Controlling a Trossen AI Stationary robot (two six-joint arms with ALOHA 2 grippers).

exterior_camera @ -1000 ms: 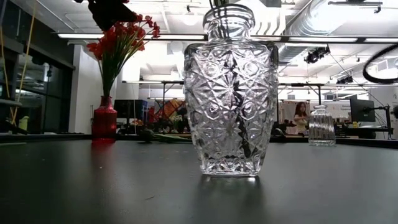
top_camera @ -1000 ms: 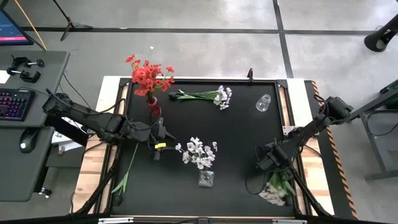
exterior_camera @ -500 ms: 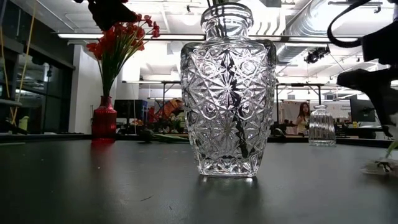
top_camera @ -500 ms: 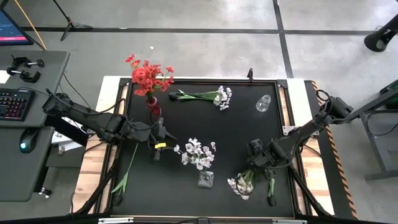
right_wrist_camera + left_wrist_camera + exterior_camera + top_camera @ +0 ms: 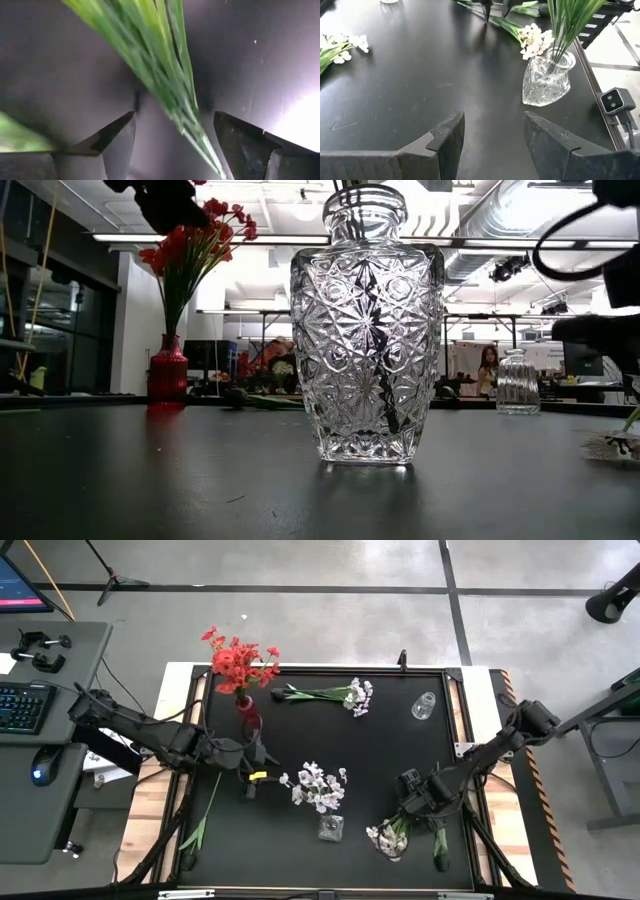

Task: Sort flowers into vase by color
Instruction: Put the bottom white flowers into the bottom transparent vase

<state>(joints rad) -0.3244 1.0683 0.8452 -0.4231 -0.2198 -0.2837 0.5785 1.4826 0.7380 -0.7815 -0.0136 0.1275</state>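
Observation:
A white-blossomed flower spray point(image 5: 390, 834) lies on the black table point(image 5: 380, 750) near its front right; its blossoms also show in the low view point(image 5: 612, 445). My right gripper point(image 5: 406, 810) points down over the spray, open, one finger on each side of the green stems point(image 5: 165, 75). My left gripper point(image 5: 258, 765) hangs open and empty over the table's left part point(image 5: 494, 132). A cut-glass vase point(image 5: 331, 827) near the front edge holds white flowers point(image 5: 318, 785). A red vase point(image 5: 245, 705) at the far left holds red flowers point(image 5: 238, 662). My right gripper comes from above with its fingers point(image 5: 117, 137) across the stems of the white spray, near the stem end. I cannot tell whether either finger touches the stems. The spray lies flat on the table.
Another white spray point(image 5: 335, 693) lies at the far edge. A small bare glass vase point(image 5: 424, 705) stands at the far right. A loose green stem point(image 5: 203, 820) lies over the table's left edge. The middle of the table is free.
My right gripper has moved toward the table's left edge, turning as it went. The white spray under it has slid along the table toward the left, its blossoms now nearer the cut-glass vase; one green leaf stayed behind at the right.

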